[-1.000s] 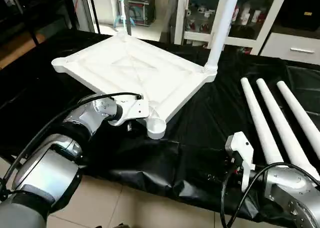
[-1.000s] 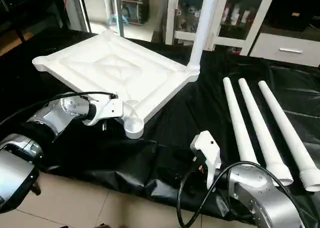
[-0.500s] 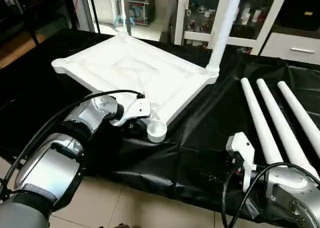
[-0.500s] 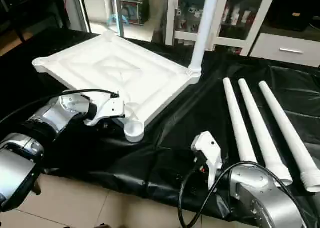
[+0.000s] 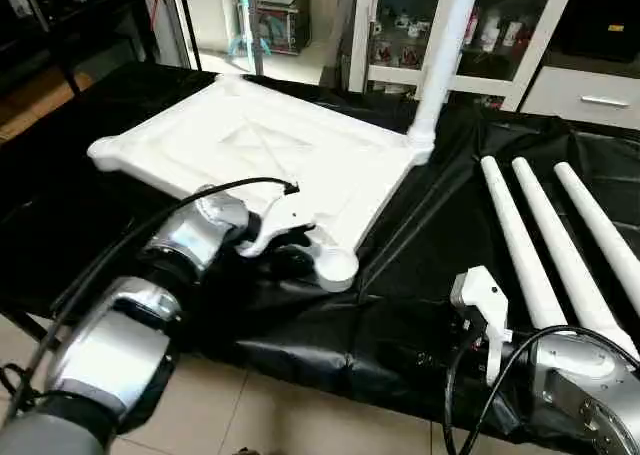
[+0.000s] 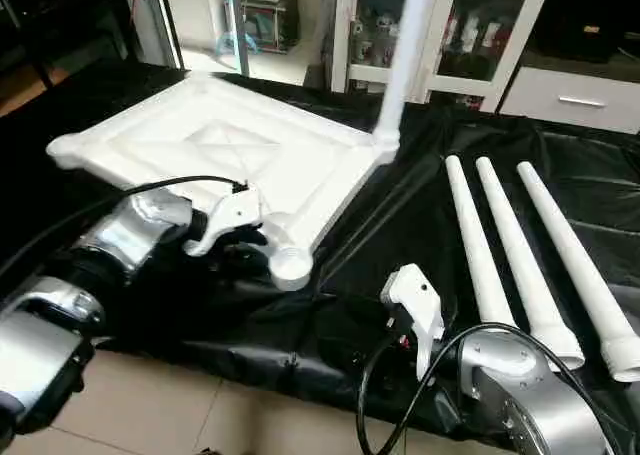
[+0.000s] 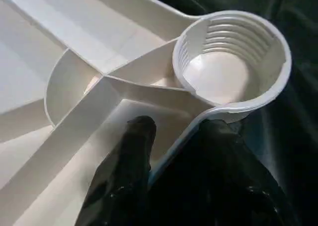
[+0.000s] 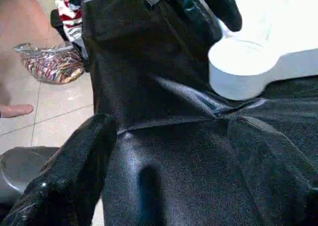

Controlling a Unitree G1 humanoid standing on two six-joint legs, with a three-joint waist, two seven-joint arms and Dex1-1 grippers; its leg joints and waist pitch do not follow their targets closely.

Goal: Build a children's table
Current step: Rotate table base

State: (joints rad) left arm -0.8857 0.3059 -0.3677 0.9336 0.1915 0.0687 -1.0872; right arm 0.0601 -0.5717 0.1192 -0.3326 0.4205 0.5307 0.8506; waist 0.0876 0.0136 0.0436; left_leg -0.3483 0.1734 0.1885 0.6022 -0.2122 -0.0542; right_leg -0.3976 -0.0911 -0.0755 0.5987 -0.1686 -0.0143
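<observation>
One tapered white tube leg [image 5: 447,50] stands upright in the far corner socket; three more [image 5: 560,240] lie alongside, pointing away from you. Your left pincer [image 7: 174,136] grips the rim of the white plastic ribbed tabletop [image 5: 260,150], upside down on the black-draped table [image 5: 420,275]. Right pincer [image 8: 169,136] hangs open. Next, fetch a leg.

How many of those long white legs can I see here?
4. One leg stands upright in the far corner socket of the tabletop. Three loose legs lie side by side on the black sheet, to the robot's right.
</observation>
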